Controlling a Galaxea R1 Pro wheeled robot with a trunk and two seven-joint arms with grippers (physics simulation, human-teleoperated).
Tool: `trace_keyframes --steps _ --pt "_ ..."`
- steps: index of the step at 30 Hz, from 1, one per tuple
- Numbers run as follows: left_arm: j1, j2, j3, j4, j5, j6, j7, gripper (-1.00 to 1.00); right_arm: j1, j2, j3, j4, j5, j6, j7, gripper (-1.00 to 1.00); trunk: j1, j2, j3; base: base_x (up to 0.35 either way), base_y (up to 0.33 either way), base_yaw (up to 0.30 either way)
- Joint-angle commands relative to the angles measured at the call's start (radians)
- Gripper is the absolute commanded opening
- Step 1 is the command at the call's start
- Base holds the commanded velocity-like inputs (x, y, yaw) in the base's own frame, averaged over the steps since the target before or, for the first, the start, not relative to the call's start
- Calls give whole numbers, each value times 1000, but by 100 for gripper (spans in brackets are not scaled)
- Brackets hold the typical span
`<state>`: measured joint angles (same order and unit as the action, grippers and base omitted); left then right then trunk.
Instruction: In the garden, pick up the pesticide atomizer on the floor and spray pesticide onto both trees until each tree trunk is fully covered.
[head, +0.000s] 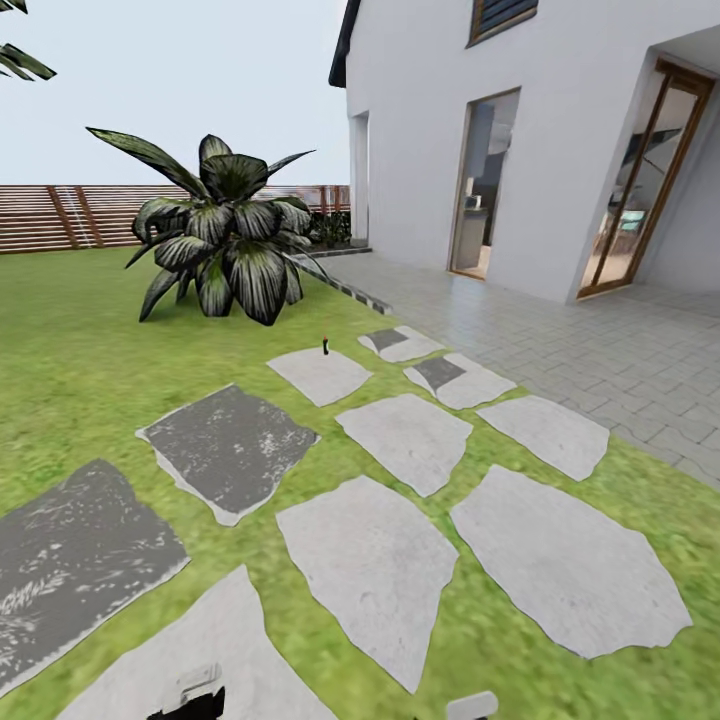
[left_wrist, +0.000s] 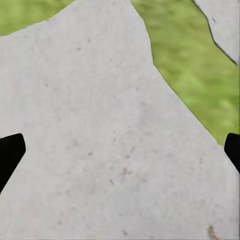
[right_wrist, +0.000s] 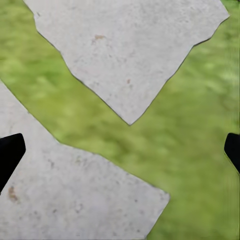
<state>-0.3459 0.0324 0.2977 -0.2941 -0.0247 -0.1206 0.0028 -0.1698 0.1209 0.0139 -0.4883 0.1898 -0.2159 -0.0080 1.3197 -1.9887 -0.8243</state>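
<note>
A tiny dark upright object with a reddish top (head: 325, 347) stands on the far edge of a pale stepping stone (head: 320, 375), well ahead of me; it looks like the pesticide atomizer, though it is too small to be sure. Jagged dark green foliage (head: 22, 58) pokes in at the upper left corner. The tree trunks are out of view. My left gripper (left_wrist: 120, 155) hangs open over a pale stone slab (left_wrist: 100, 140), nothing between its black fingertips (left_wrist: 10, 152). My right gripper (right_wrist: 120, 155) is open above grass (right_wrist: 200, 125) and two slabs.
Pale and dark stepping stones (head: 228, 447) cross the lawn (head: 70, 350) ahead. A short palm (head: 228, 240) stands at the mid left. A white house (head: 520, 130) with a paved terrace (head: 600, 350) is on the right. A brown slat fence (head: 70, 215) closes the back.
</note>
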Motion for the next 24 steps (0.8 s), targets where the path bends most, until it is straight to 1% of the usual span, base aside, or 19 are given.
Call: trace_keyframes --steps 1,24 --pt "-1 0 3 1 -2 -4 0 100 0 0 0 0 5 -3 -1 100 0 0 -1 338 0 0" --pt "-1 0 3 1 -1 -4 0 100 0 0 0 0 5 -3 -1 100 0 0 -1 338 0 0"
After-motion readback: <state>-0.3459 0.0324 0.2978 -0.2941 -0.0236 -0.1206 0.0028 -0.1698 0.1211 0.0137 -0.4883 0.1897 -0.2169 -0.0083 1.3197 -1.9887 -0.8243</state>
